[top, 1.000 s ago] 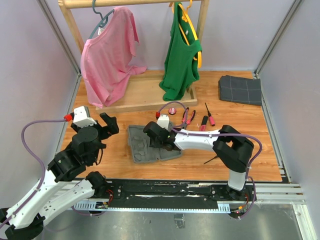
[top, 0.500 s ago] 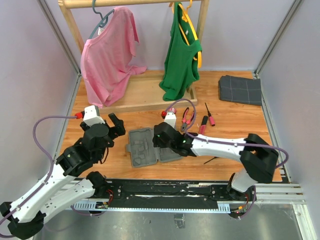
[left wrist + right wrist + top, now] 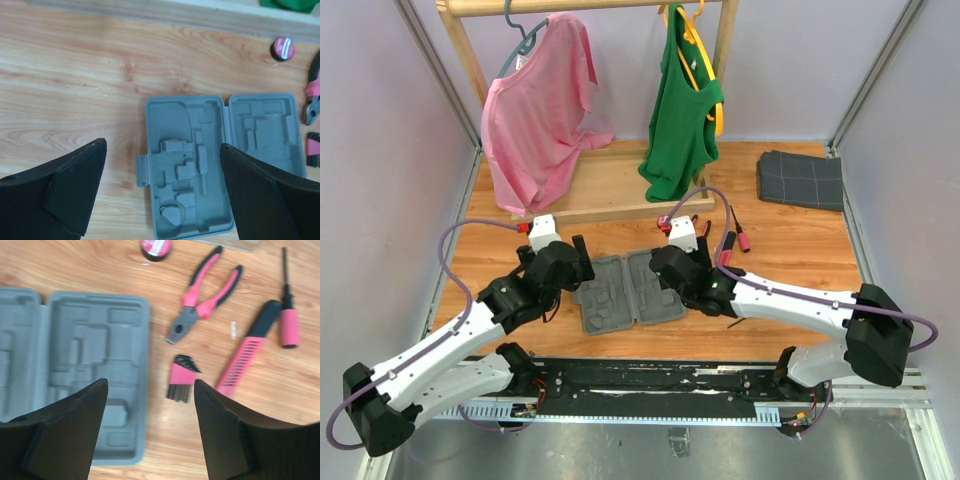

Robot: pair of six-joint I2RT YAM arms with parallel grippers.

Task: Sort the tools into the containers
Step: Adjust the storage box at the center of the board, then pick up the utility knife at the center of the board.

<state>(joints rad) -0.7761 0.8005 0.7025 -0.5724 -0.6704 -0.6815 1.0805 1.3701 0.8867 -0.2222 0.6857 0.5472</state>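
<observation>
Tool case (image 3: 628, 293), grey, lies open on the worktop (image 3: 800, 265). Left pincer (image 3: 161, 147) hangs wide open and empty above it. Right pincer (image 3: 150, 382), open and empty, hangs over its right half, pliers (image 3: 205, 295) beside.

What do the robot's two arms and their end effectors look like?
Both the left arm and right arm have white links and black joints. A lilac cable loops off each. Each wrist carries a small white box with a red plug. The left end effector and right end effector have broad black wedge-shaped fingers.
</observation>
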